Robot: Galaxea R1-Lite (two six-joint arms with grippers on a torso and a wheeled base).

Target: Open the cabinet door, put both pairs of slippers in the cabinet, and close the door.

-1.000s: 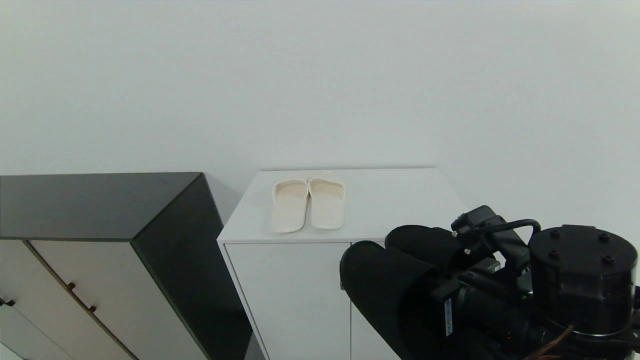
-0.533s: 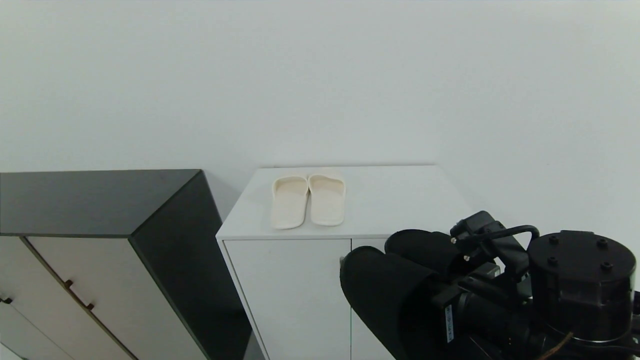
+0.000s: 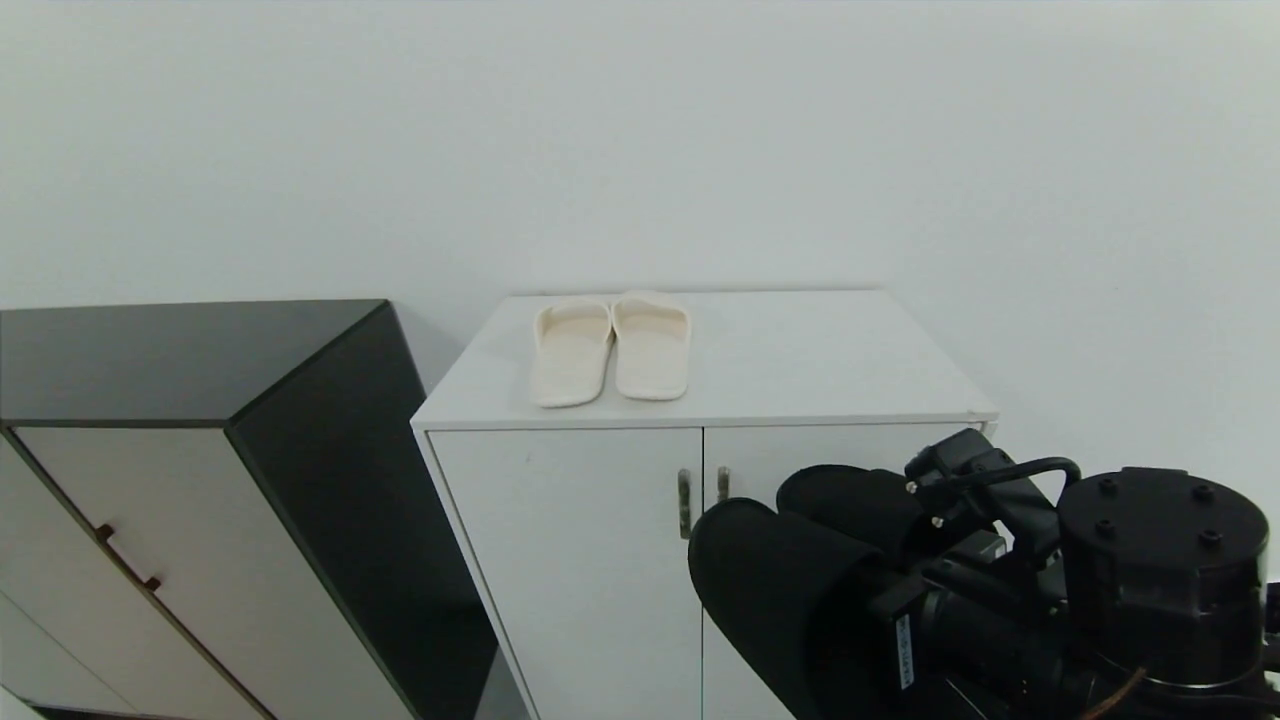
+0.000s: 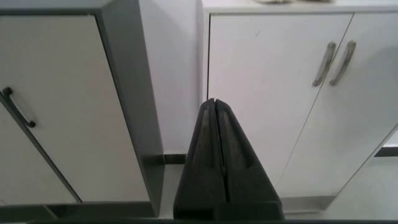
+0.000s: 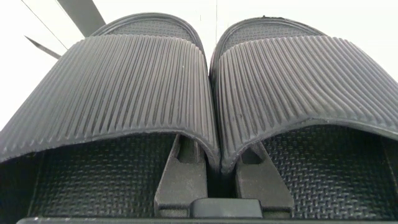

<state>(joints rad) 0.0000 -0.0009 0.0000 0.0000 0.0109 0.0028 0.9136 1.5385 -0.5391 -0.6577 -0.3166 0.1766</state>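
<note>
A pair of cream slippers [image 3: 610,350] lies side by side on top of the white cabinet [image 3: 820,360], toward its left. Both cabinet doors are closed, and their two metal handles [image 3: 685,500] meet at the centre. A pair of black slippers [image 3: 790,570] hangs in front of the right door, at handle height. My right gripper [image 5: 214,171] is shut on the two touching inner edges of the black slippers [image 5: 143,87], soles down. My left gripper [image 4: 215,109] is shut and empty, low in front of the gap between the white cabinet [image 4: 267,81] and the dark one.
A dark-topped cabinet [image 3: 180,360] with pale drawer fronts and small handles stands close to the left of the white cabinet, with a narrow gap between them. A plain white wall runs behind both. The door handles [image 4: 333,62] are off to one side of the left gripper.
The whole head picture has shifted, so the camera moved: the cabinet top sits higher and the door handles have come into view. The black slippers keep their place in the right gripper.
</note>
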